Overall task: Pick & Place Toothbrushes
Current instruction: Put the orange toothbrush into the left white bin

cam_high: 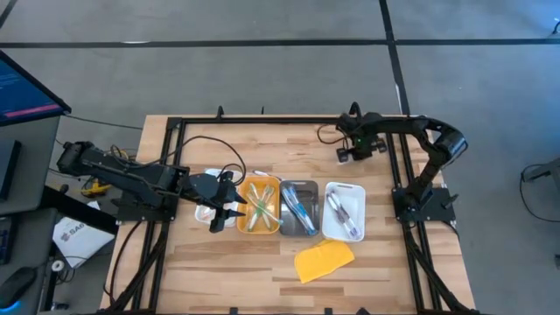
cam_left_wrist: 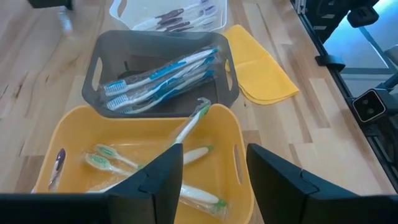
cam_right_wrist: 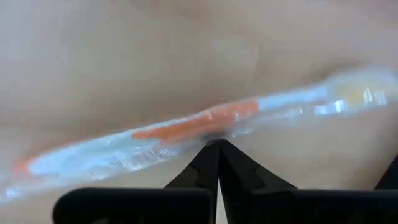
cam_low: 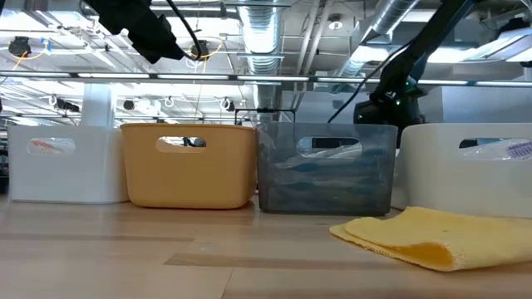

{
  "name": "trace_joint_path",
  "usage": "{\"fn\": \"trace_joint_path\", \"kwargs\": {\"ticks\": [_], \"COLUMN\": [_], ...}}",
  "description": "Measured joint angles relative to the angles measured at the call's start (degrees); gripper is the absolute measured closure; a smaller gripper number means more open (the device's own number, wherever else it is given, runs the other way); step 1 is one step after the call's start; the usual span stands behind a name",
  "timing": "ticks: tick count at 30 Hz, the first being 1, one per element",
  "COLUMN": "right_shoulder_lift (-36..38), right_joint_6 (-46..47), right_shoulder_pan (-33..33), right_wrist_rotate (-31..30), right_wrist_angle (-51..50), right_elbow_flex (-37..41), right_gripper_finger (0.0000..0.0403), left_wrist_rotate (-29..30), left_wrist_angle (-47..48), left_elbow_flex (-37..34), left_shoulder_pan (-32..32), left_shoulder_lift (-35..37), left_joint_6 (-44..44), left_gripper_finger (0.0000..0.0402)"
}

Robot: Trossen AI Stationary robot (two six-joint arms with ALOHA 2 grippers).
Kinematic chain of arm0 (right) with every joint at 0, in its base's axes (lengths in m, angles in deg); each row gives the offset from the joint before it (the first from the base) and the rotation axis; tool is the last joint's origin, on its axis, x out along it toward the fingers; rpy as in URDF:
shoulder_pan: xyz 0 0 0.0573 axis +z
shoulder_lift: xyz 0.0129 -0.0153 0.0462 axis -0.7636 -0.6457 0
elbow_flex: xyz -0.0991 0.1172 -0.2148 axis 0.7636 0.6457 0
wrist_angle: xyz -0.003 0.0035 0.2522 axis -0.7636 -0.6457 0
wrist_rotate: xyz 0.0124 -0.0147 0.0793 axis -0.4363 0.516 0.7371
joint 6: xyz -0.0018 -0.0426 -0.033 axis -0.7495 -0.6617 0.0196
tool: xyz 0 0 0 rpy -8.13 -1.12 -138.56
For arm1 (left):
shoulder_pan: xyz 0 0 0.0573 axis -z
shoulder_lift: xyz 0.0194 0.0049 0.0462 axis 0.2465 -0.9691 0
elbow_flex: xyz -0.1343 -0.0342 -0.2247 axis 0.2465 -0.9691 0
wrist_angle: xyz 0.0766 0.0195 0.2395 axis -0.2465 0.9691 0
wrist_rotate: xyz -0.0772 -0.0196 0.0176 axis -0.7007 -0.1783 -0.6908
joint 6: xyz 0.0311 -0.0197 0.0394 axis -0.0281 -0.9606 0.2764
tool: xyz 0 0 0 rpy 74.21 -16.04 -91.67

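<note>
- Table (cam_high: 262, 271): pale wood, seen from above, with four trays in a row near its middle.
- Orange tray (cam_high: 259, 206): at about nine o'clock of the grey tray; it holds green-and-white toothbrushes (cam_left_wrist: 186, 130), one leaning up on the rim nearest the grey tray.
- Grey tray (cam_high: 298, 208): middle of the row, touching the orange one; it holds blue-and-white toothbrushes (cam_left_wrist: 158, 81).
- White tray (cam_high: 344, 211): at three o'clock of the row, with dark-handled toothbrushes (cam_left_wrist: 180, 15) inside.
- Yellow cloth (cam_high: 324, 260): at about six o'clock of the white tray, lying flat.
- Left gripper (cam_high: 229, 213): above the nine o'clock edge of the orange tray, fingers (cam_left_wrist: 158, 180) spread apart, nothing between them.
- Right gripper (cam_right_wrist: 217, 146): at about one o'clock on the table, well apart from the trays, fingers clenched together.
- Orange-and-white toothbrush (cam_right_wrist: 193, 127): in clear wrap, lying across on the wood right at the right gripper's tips; I cannot tell whether it is pinched.
</note>
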Motion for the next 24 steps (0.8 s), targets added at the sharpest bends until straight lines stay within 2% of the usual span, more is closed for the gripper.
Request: {"fn": "trace_joint_path", "kwargs": {"ticks": [3,7,18,21,24], "right_shoulder_lift": [0.0,0.3,5.8,6.9,6.4], "right_joint_6": [-1.3,0.0,9.7,10.5,12.3], "right_shoulder_pan": [0.6,1.8,-1.3,-3.2,-4.6], "right_wrist_rotate": [-1.4,-0.1,3.6,6.4,10.0], "right_wrist_angle": [3.0,6.1,1.7,-0.2,-3.9], "right_elbow_flex": [-0.7,-1.2,-5.6,-5.7,-5.7], "right_gripper_finger": [0.04,0.0401,0.0394,0.0376,0.0339], "left_wrist_rotate": [0.0,0.0,-0.2,-0.2,-0.5], "left_wrist_angle": [-0.1,-0.2,-5.2,-6.9,-9.0], "left_elbow_flex": [0.0,0.0,-5.1,-6.1,-7.2], "left_shoulder_pan": [0.0,0.0,0.0,0.0,0.0], "left_shoulder_lift": [0.0,0.0,0.0,0.0,0.1], "left_joint_6": [0.0,0.0,-0.2,-0.2,-0.4], "left_gripper_finger": [0.0229,0.0229,0.0229,0.0229,0.0229]}}
